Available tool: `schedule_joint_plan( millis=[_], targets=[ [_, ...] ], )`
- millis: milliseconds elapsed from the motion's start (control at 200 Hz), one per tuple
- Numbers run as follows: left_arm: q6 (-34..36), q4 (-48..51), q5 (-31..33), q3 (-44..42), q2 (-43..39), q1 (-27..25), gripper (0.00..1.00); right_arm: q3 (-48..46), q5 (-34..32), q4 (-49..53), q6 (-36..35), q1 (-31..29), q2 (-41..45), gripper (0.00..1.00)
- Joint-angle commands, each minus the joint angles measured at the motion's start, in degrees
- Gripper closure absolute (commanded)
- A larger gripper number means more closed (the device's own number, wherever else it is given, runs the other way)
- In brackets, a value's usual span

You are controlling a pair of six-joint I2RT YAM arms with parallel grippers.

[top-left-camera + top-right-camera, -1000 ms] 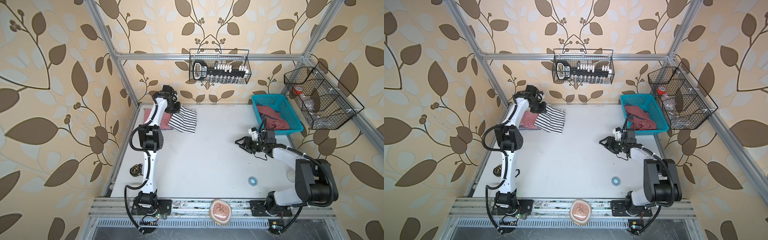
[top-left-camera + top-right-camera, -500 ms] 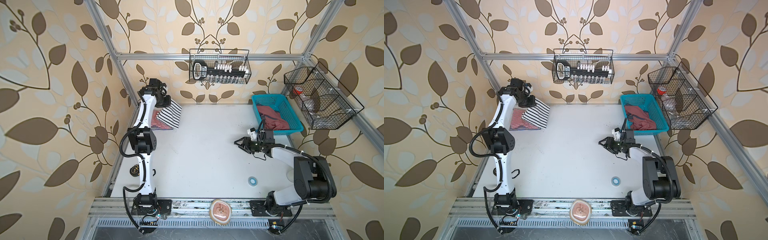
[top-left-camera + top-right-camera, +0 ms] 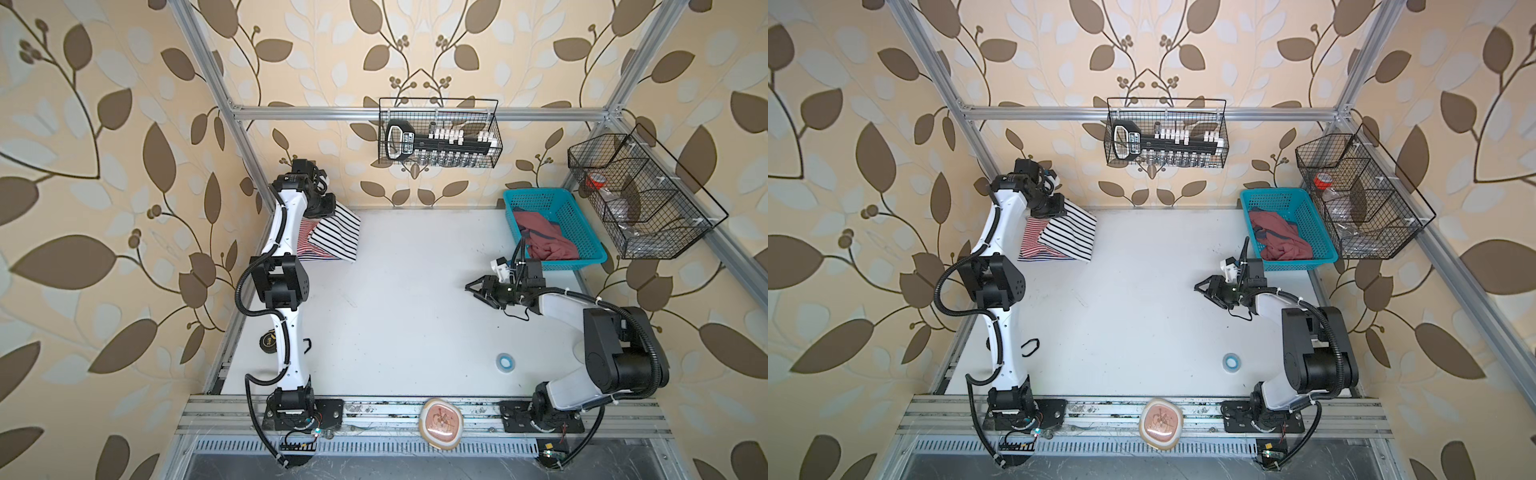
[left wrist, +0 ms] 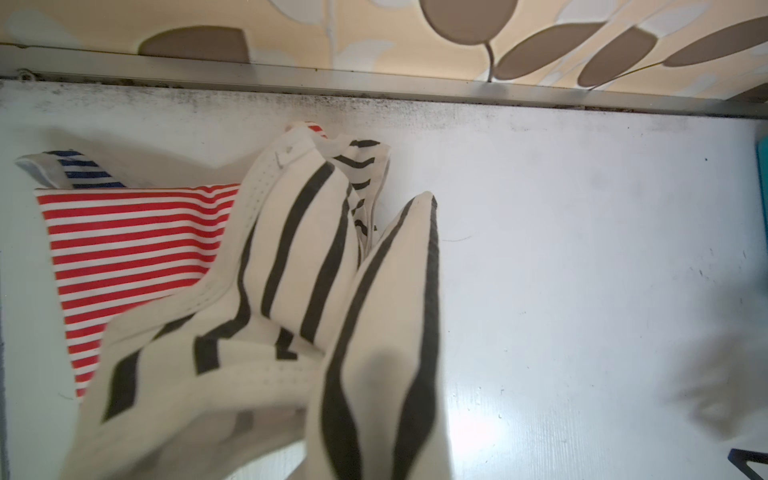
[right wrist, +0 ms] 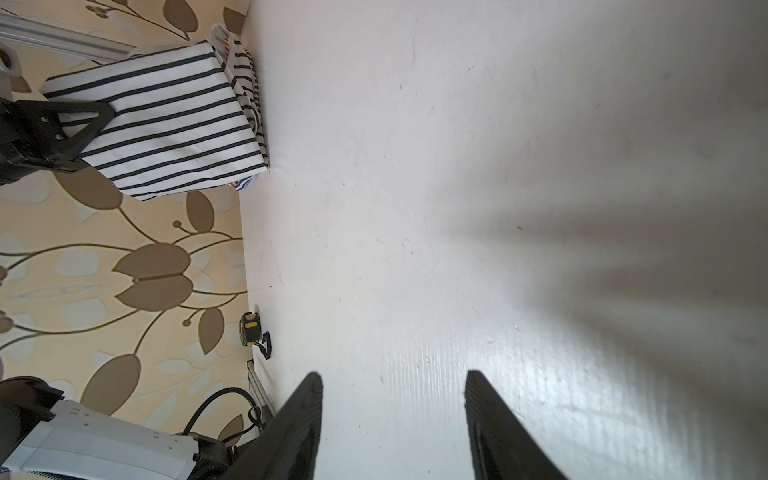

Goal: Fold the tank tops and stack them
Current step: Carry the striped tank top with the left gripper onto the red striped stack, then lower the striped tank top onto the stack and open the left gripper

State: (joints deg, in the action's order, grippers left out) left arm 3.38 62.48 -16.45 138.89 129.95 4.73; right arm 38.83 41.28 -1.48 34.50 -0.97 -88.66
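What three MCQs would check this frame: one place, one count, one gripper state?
1. Where is the dusty red tank top?
A. in the teal basket
B. on the striped pile
C. in a wire rack

2. How many striped tops are at the far-left corner?
A. one
B. two
C. three

3. The right gripper is:
A. shut on cloth
B. shut, empty
C. open, empty

Key: 1A, it lies in the basket; 2C, the black-and-white striped top, pinched by the left gripper, drapes over the red-and-white striped top, with a blue-and-white striped one under that; 3C, its jaws stand apart with nothing between them.
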Motion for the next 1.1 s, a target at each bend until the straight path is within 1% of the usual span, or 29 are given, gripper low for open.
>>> schedule_joint_plan(
  millis=[0, 230, 585, 750, 885, 970, 1050, 1095],
  targets=[
    [1.6, 0.1, -1.3, -0.4, -5.8, 2.0, 1.0, -0.4, 1.0, -1.0, 0.4, -0.6, -1.3, 0.44],
    [2.1, -1.6, -3.7, -2.4, -4.5, 5.3, 1.0, 0.4, 0.8, -1.1, 0.6, -1.6, -2.8, 0.45],
    [3.7, -8.3, -10.3, -1.9, 4.6, 10.3, 1.0, 2.1, -1.2, -0.3, 1.2, -4.3, -5.6, 0.45],
    [4.2, -8.3, -9.9, 2.3, 10.9, 11.0, 1.0, 3.1, -2.5, -0.3, 2.6, -6.8, -7.2, 0.45],
    [2.9, -10.3, -7.8, 2.2, 13.6, 11.3, 1.0, 4.4, -3.4, -0.3, 3.6, -8.9, -8.4, 0.45],
    [1.5, -12.1, -5.5, 1.8, 14.6, 11.5, 0.77, 5.4, -3.8, 0.0, 3.9, -9.9, -9.0, 0.45],
    [0.0, -14.1, -2.7, 1.2, 14.9, 12.0, 0.73, 5.9, -4.0, 0.1, 4.1, -10.5, -9.3, 0.45],
    [-0.9, -15.4, -1.4, 0.8, 14.7, 12.3, 0.65, 6.1, -4.2, 0.1, 4.2, -10.8, -9.3, 0.45]
  ],
)
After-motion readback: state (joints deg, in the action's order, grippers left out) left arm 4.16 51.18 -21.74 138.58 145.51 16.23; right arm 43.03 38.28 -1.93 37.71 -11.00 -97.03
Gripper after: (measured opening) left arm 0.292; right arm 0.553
